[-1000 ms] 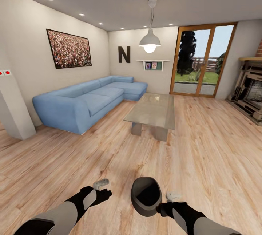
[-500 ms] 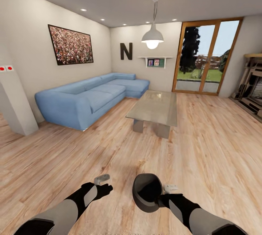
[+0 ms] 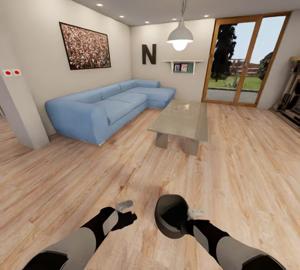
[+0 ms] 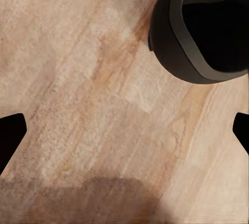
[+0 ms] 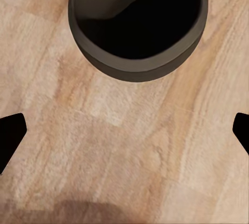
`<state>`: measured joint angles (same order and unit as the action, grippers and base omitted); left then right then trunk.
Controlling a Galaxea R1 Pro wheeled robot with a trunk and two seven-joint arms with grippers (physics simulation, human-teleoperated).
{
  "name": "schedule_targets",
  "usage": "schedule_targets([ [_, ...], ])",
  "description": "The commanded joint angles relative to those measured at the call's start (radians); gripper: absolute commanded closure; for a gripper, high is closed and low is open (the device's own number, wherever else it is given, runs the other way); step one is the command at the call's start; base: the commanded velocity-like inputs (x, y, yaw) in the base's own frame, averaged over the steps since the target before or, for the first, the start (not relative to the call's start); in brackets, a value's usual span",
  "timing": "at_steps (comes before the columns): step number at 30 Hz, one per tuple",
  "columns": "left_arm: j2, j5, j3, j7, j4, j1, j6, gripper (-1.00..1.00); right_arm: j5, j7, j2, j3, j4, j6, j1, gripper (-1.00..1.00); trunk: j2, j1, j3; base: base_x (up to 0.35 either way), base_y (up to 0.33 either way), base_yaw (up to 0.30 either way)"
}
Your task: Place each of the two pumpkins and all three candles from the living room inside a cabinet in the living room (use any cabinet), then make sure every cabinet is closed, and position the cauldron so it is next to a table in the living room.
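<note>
Head view: cauldron well short of the table, table's long axis running away toward the glass door, sofa beside it; left wrist view: left gripper fingers spread, nothing between; right wrist view: right gripper spread, cauldron mouth facing camera, looks empty.
</note>
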<state>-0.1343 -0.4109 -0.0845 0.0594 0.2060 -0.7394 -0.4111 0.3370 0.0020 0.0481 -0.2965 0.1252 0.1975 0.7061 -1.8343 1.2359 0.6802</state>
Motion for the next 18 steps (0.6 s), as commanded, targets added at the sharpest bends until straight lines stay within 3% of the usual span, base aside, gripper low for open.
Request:
schedule_targets([
  [1,-0.003,-0.007,-0.010,0.007,0.002,0.000,-0.018,-1.00,0.014,0.000,-0.001,-0.008,0.001,0.004,0.001,-1.00,-0.008,0.004,0.006,0.000,0.000,0.087],
  [12,-0.016,0.024,-0.018,0.010,0.004,-0.001,-0.150,-1.00,0.035,0.000,-0.001,-0.010,0.002,0.005,0.012,-1.00,-0.085,0.046,0.057,0.000,0.000,0.087],
  [18,-0.017,0.025,-0.018,0.011,0.004,-0.002,-0.159,-1.00,0.036,0.001,-0.001,-0.009,0.001,0.005,0.012,-1.00,-0.127,0.069,0.085,0.006,-0.083,0.087],
])
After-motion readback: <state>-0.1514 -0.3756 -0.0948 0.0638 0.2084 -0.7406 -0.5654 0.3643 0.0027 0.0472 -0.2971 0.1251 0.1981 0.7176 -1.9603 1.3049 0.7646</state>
